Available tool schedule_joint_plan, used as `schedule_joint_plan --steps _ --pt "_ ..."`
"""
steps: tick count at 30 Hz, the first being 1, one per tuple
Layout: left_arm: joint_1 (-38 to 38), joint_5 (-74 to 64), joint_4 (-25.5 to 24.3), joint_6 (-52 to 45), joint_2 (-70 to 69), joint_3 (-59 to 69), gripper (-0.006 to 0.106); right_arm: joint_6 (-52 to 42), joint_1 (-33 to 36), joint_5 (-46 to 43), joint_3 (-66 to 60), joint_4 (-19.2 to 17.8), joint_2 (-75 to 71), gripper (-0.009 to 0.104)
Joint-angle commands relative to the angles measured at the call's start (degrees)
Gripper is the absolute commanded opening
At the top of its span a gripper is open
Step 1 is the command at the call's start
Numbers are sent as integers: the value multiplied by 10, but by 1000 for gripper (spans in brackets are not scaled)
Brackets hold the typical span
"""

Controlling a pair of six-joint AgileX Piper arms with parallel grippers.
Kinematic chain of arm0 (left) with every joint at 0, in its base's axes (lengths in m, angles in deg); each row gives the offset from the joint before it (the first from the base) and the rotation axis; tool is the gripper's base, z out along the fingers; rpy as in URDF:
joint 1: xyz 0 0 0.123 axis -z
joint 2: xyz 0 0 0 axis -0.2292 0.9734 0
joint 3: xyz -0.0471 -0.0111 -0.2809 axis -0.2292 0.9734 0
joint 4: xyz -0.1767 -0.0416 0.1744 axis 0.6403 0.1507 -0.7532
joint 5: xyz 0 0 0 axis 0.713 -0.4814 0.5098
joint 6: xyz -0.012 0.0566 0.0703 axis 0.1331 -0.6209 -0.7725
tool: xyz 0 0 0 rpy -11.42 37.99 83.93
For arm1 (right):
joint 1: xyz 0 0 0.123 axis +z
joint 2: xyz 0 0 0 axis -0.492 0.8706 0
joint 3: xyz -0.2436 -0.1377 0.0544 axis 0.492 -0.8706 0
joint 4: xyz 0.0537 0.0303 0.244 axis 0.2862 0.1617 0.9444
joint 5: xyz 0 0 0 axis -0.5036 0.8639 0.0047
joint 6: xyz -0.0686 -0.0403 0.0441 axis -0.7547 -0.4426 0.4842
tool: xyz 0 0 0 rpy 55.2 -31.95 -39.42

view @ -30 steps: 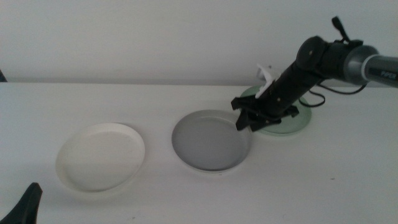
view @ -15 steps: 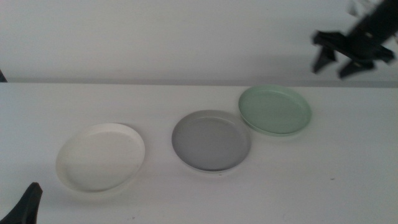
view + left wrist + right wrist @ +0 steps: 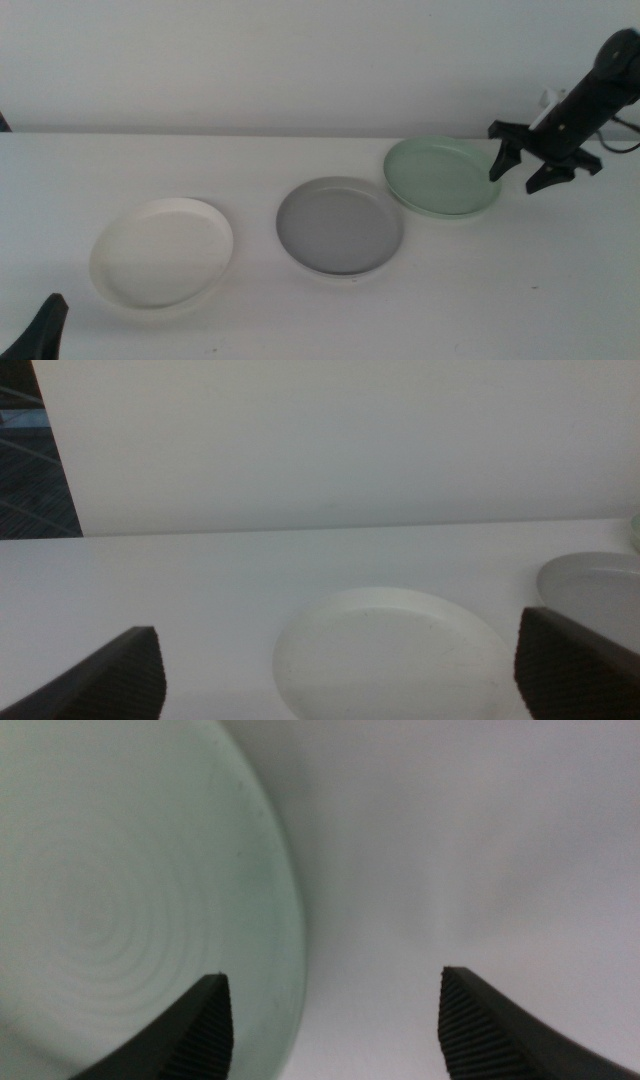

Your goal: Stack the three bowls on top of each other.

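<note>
Right gripper point(image 3: 527, 167) angled down, jaws spread over mint bowl's point(image 3: 441, 175) rim; three separate bowls; left gripper point(image 3: 340, 670) raised, spread.

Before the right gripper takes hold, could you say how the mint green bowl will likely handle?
The mint green bowl looks rigid, so it should keep its shape. Its smooth, low rim may slip between the right gripper fingers. Wide and shallow, it seems unlikely to tip, and would probably slide if pushed.

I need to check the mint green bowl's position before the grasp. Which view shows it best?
The middle view: the whole mint green bowl shows, beside the grey bowl, with the open right gripper at its edge. The right wrist view shows only part of it, close and blurred. The left wrist view shows a sliver.
</note>
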Motion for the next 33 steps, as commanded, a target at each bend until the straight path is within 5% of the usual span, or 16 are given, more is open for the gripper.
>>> schedule_joint_plan --steps 1,7,14,22,28,33 --pt "-2 10 3 2 -24 24 94 1 7 -20 0 2 7 59" --pt "-2 10 3 2 -24 24 94 1 20 -45 0 -7 33 42" --pt "-2 10 3 2 -24 24 94 4 21 -54 0 -5 50 -2" --pt "-2 10 3 2 -24 24 94 -57 -19 3 -15 27 -10 -2" --pt "-2 10 3 2 -24 24 94 -91 -40 -38 -104 48 -154 -2" --pt "-2 10 3 2 -24 24 94 -94 -9 -16 -104 100 -217 -2"
